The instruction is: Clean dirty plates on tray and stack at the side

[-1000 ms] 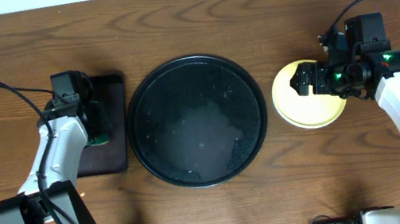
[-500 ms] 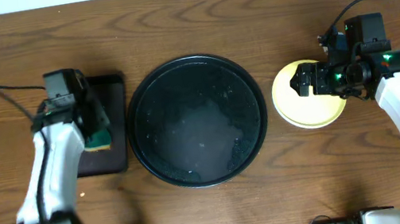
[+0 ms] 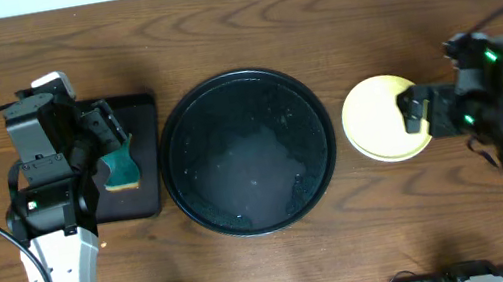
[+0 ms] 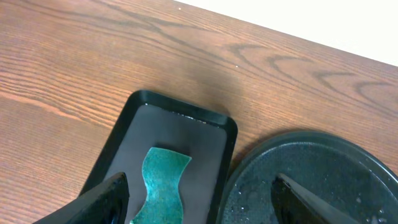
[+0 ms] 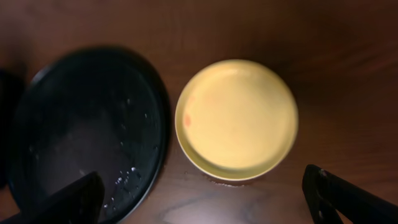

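The round black tray (image 3: 248, 152) lies in the middle of the table, wet and with nothing on it; the wrist views show it too (image 4: 323, 180) (image 5: 87, 130). A pale yellow plate (image 3: 382, 118) (image 5: 236, 118) with a faint reddish smear rests on the wood to the tray's right, with another rim showing just under it. My right gripper (image 3: 419, 114) (image 5: 202, 186) hangs open above that plate's near-right side, holding nothing. Over the rectangular tray hovers my left gripper (image 3: 107, 135) (image 4: 199, 193), open and empty.
A green sponge (image 3: 120, 168) (image 4: 161, 186) lies loose on the small rectangular black tray (image 3: 140, 128) (image 4: 186, 124) left of the round one. A little water sits on the wood by the yellow plate. Bare wooden tabletop runs along the back.
My left gripper opened, left the sponge on the rectangular tray and rose above it. My right arm lifted and drew back to the right, away from the yellow plate.
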You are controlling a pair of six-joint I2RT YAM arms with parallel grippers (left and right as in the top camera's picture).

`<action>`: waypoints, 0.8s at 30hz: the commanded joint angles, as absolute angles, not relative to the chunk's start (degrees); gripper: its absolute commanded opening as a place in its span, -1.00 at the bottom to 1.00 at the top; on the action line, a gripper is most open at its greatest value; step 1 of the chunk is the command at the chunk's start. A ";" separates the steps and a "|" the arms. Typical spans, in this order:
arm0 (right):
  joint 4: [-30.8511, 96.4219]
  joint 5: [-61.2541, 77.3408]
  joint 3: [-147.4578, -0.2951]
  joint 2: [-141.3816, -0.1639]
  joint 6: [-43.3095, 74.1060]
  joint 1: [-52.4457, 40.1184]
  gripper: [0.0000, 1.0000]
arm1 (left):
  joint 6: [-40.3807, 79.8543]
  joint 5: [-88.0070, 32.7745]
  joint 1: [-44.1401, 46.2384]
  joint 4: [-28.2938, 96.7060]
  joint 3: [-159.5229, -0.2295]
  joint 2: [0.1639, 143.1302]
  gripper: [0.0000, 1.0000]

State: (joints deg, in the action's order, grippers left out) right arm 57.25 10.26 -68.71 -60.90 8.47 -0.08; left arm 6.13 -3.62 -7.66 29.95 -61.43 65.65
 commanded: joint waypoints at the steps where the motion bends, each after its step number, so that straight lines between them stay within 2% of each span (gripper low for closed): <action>1: 57.65 7.57 -70.43 -52.93 8.10 -0.43 0.99 | 6.24 -4.29 -7.53 30.17 -61.82 65.67 0.47; 9: 59.35 7.46 -70.43 -36.14 7.62 -0.43 0.98 | 6.24 -4.29 -7.53 30.17 -61.82 65.98 0.48; 13: 62.89 0.71 -70.43 -30.70 3.53 -0.38 0.99 | 6.24 -4.29 -7.53 30.17 -61.82 65.98 0.49; 21: 79.53 -1.30 -70.41 -26.87 3.81 -0.38 0.99 | 6.24 -4.29 -7.53 30.17 -61.82 65.98 0.49; 24: 81.67 0.12 -70.28 -26.89 4.67 -0.40 0.98 | 6.24 -4.29 -7.53 30.17 -61.82 65.98 0.50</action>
